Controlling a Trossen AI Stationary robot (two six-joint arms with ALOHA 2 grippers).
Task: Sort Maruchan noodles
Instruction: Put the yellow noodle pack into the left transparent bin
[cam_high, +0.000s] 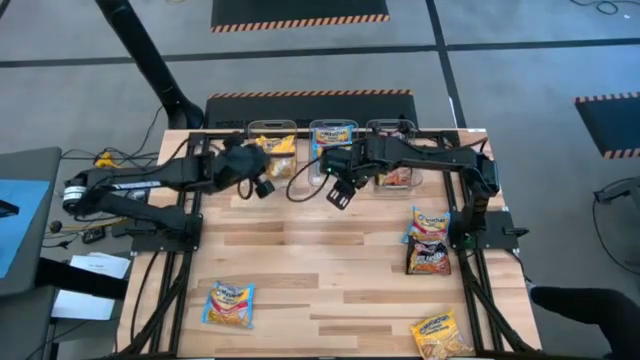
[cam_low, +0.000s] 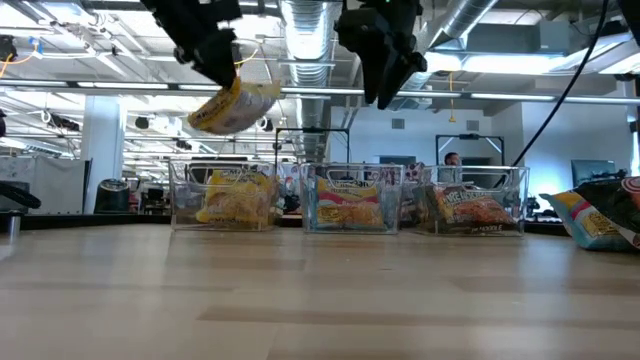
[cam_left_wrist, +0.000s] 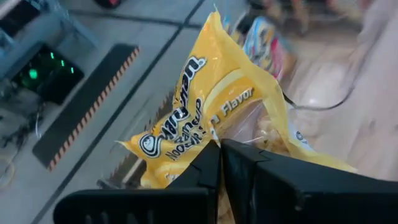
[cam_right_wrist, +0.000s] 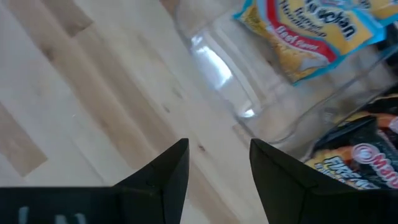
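Your left gripper (cam_left_wrist: 219, 149), jaws clamped on a yellow Maruchan packet (cam_left_wrist: 211, 106), hangs over the yellow bin (cam_high: 272, 140) for dropping; right gripper (cam_right_wrist: 219, 155) waits, jaws apart.

The Maruchan packet (cam_left_wrist: 211, 112) held aloft is yellow with black and white lettering, gripped by black fingers (cam_left_wrist: 205, 177). On the pale wooden table (cam_high: 330, 270) lie a light blue packet with pink and yellow (cam_high: 229, 304), a yellow-orange packet (cam_high: 441, 335) and a black packet with red print (cam_high: 430, 258). The three bins (cam_low: 350, 195) are clear plastic, and black-and-orange striped edging (cam_high: 310, 95) borders the dark floor mat behind the table.
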